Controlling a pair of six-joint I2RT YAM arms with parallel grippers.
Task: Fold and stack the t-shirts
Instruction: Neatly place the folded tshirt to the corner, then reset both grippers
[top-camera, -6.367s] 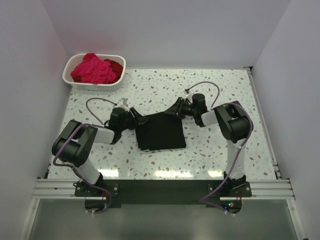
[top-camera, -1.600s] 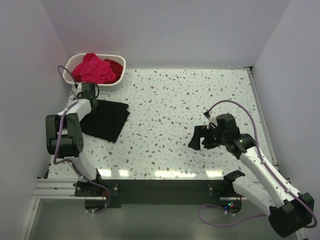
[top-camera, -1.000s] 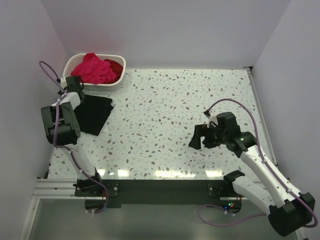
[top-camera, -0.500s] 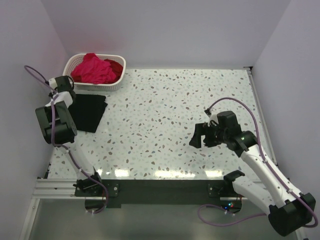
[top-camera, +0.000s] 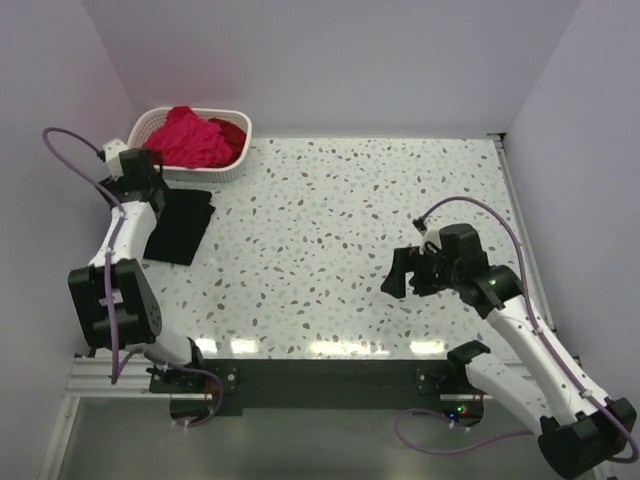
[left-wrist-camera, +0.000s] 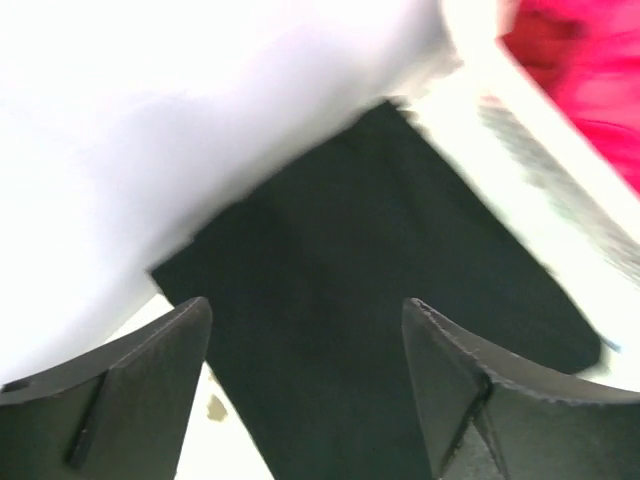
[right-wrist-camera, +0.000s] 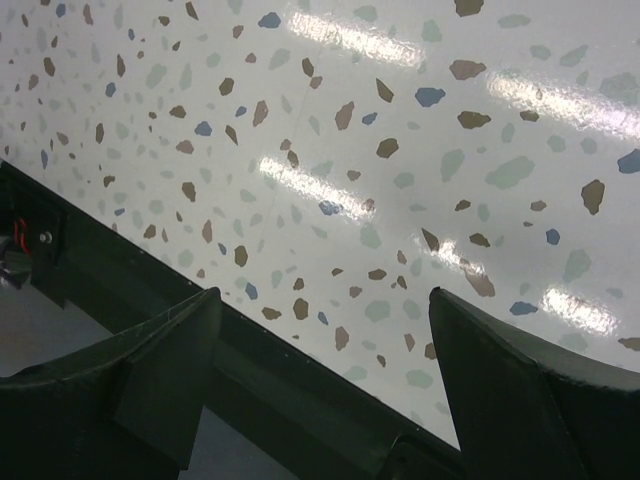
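The left tool is spread wide and empty over the folded black t-shirt at the desk's 9 o'clock edge. The right tool is spread and empty at 4 o'clock. The pink t-shirt, bunched in the white basket at 11 o'clock, looks soft, light and floppy, so I would pinch a top fold.

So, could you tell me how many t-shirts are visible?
3: the black t-shirt folded on the table at left, the magenta-pink t-shirt and deep red t-shirt in the basket; others may hide beneath.
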